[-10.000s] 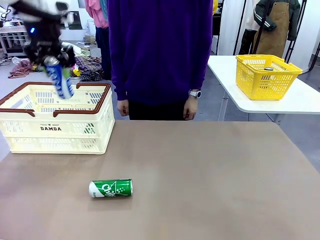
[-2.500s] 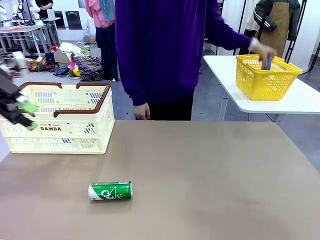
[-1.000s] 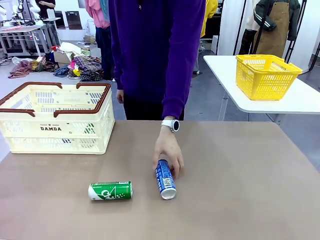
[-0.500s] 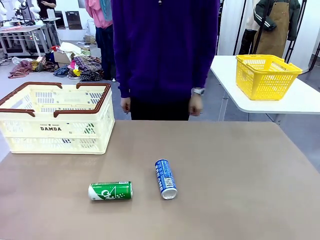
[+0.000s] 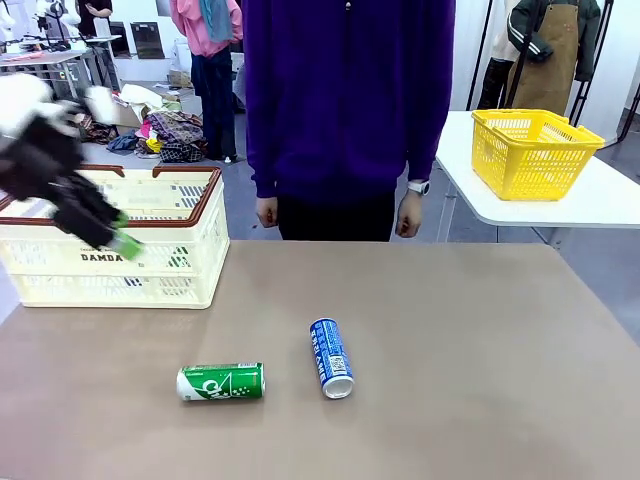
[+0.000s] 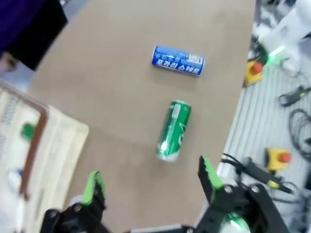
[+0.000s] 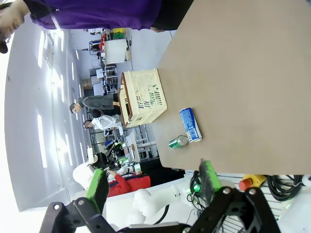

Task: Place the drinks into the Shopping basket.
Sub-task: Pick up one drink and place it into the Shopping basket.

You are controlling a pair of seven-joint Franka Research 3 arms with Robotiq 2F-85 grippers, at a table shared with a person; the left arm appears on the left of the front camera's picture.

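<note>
Two drinks lie on their sides on the brown table: a green can at front left and a blue can just right of it. The cream Shopping basket with brown handles stands at the far left. My left gripper, blurred, hangs open in front of the basket's near wall. Its wrist view looks down past the open fingers at the green can, the blue can and the basket's corner. My right gripper is open and empty, far from the cans and basket.
A person in a purple top stands at the table's far edge with both hands down. A yellow mesh basket sits on a white side table at the right. The right half of the brown table is bare.
The person's hand let go of the blue can and drew back to their side. My left arm has swung into the front view at the left, near the basket.
</note>
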